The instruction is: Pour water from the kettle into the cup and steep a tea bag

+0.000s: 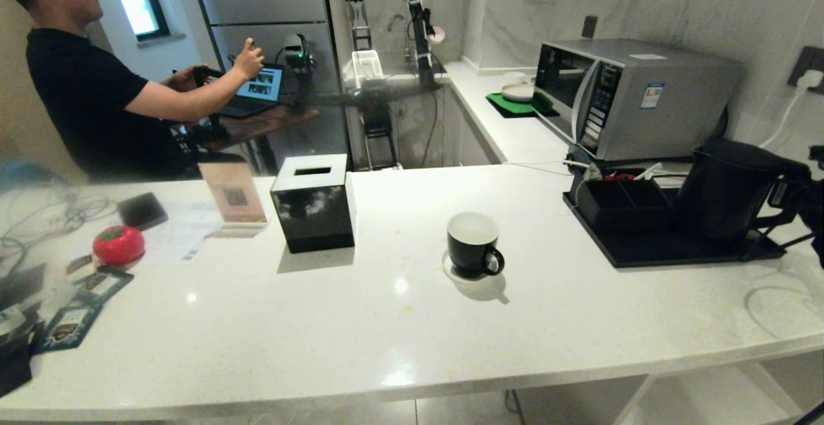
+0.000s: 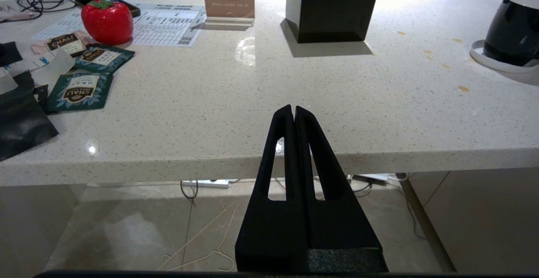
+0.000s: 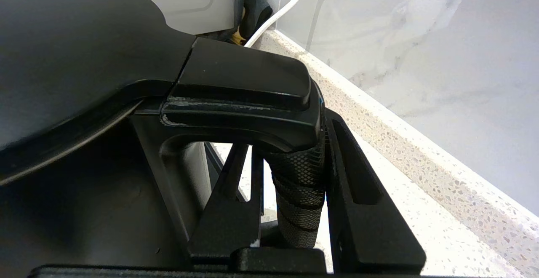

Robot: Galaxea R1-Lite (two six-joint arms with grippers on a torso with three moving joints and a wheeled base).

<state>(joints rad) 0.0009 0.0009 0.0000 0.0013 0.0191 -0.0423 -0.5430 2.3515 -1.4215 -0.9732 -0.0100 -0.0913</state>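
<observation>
Kettle (image 1: 724,187) at right edge of head view, on black tray (image 1: 669,254). Right gripper (image 3: 294,193) clenched on its handle (image 3: 299,185). Left gripper (image 2: 294,110) closed, empty, parked at counter edge. Cup (image 1: 473,243) at centre, well apart. Risks: handle slips or kettle swings during lift; spout misses cup; water spills.

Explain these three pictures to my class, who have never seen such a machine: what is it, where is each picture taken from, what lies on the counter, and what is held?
It is a two-armed robot. One camera sits on its head; one rides on each wrist. On the white speckled counter stand a small glossy black cup, a black tissue box and a matte black electric kettle on a black tray. The right gripper is shut on the kettle's handle. The left gripper is shut, empty, before the counter's edge. A person sits behind.
</observation>
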